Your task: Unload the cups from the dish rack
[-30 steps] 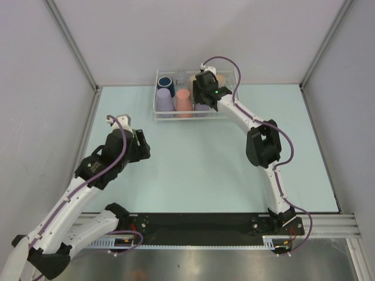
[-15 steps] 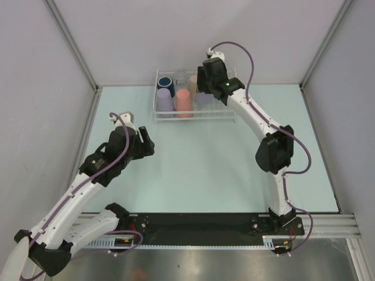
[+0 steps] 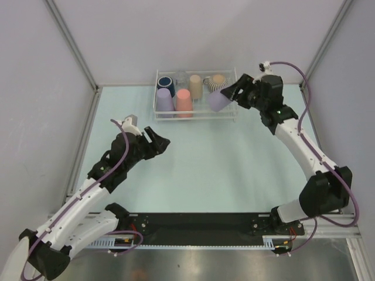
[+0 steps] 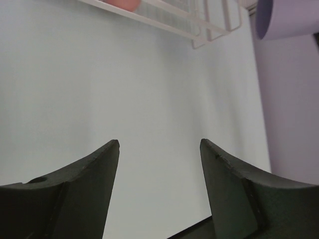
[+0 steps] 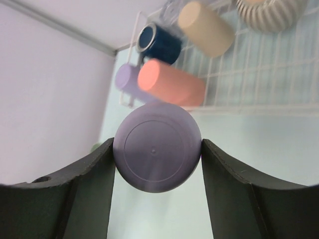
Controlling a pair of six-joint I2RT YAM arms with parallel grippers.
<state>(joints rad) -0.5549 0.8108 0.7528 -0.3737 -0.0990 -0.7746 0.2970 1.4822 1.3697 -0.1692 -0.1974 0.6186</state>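
— Right gripper point(image 5: 158, 143): what do you read?
— You have it clamped on a lavender cup point(image 3: 219, 100), a finger pressed to each side and the base facing the wrist camera. The cup lies sideways in the air at the right front corner of the rack point(image 3: 195, 117).
— And your left gripper point(image 4: 159, 144)?
— Jaws apart, nothing between them. It is above bare counter point(image 3: 234, 170), well apart from the rack.
— Rack contents?
— You can make out a navy mug point(image 3: 165, 82) back left, the other lavender cup point(image 3: 164, 99) in front of it, a salmon cup point(image 3: 184, 99) beside that, a tan cup point(image 3: 195, 85) and a ribbed mug point(image 3: 218, 82) back right.
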